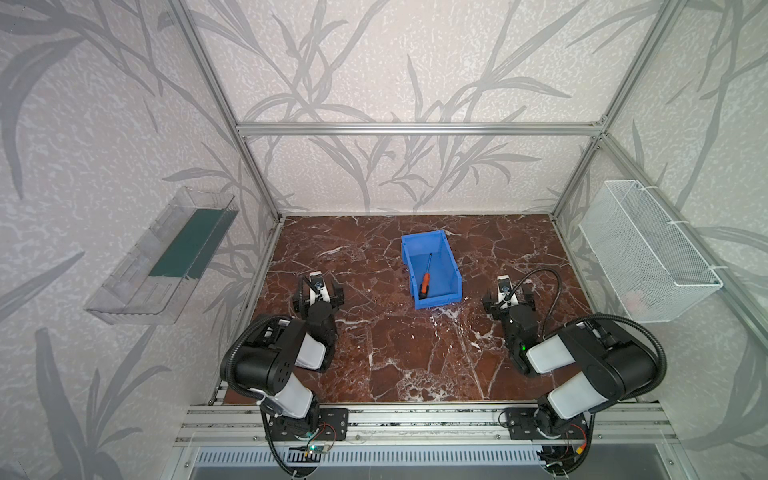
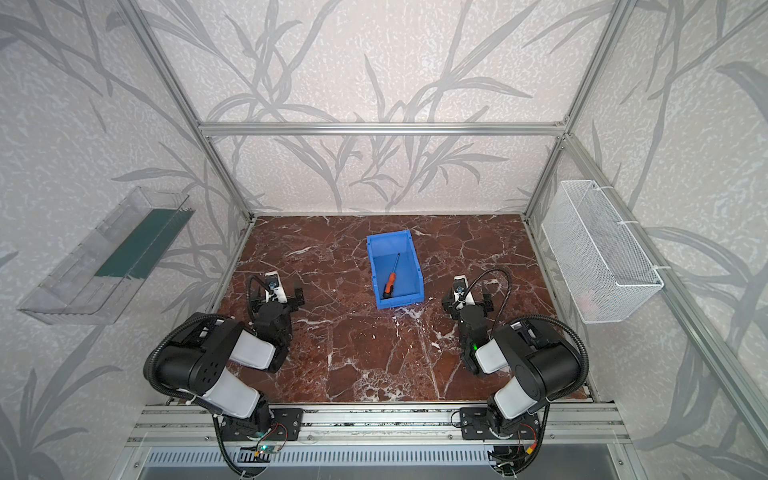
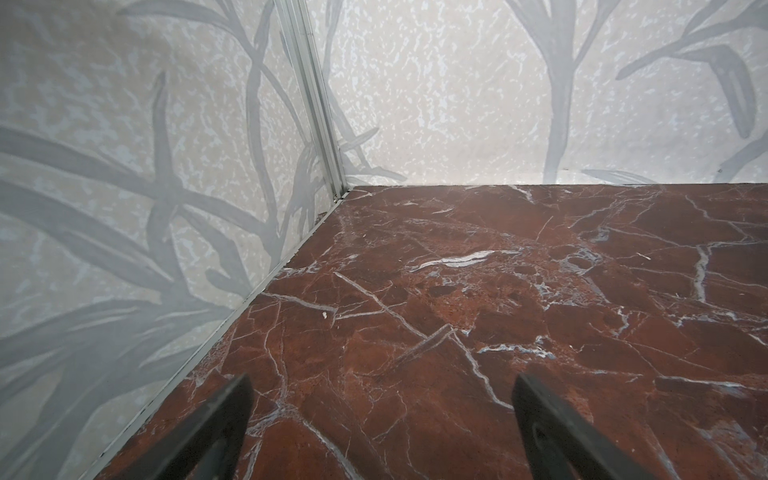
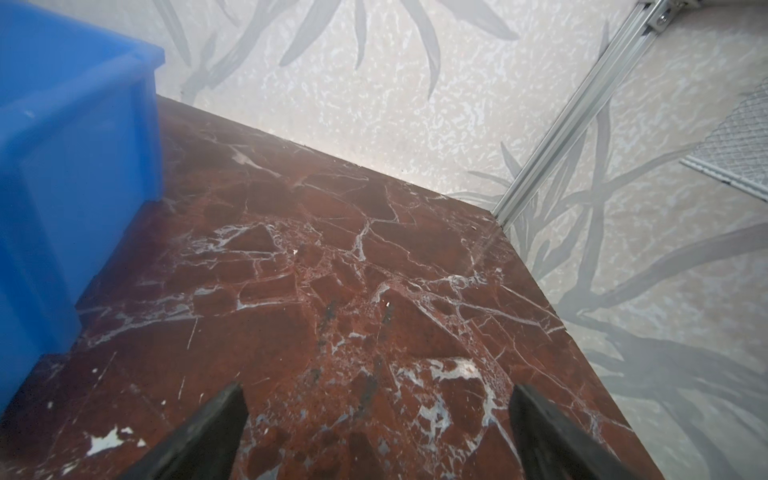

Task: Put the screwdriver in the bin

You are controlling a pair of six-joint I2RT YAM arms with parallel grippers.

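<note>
1. One screwdriver (image 1: 426, 277): orange-and-black handle, thin dark shaft. It lies flat on the floor of the bin, handle toward the low front lip and shaft tip slanting toward the far wall, seen so in both top views
2. One bin (image 1: 422, 234): blue, open-topped. It stands on the desk (image 1: 415, 357) about midway between the left and right edges, rather nearer the far edge
3. Left pincer (image 3: 382, 384): jaws spread wide, nothing between them. It hangs low over bare desk near the left edge, well apart from the bin
4. Right pincer (image 4: 378, 388): jaws likewise released and empty. It sits beside the bin's near right corner, apart from its wall, on the side toward the right edge
5. Task status, as judged: placement looks complete, since the screwdriver sits wholly inside the bin and neither pincer holds it. Nothing seems left to do
</note>
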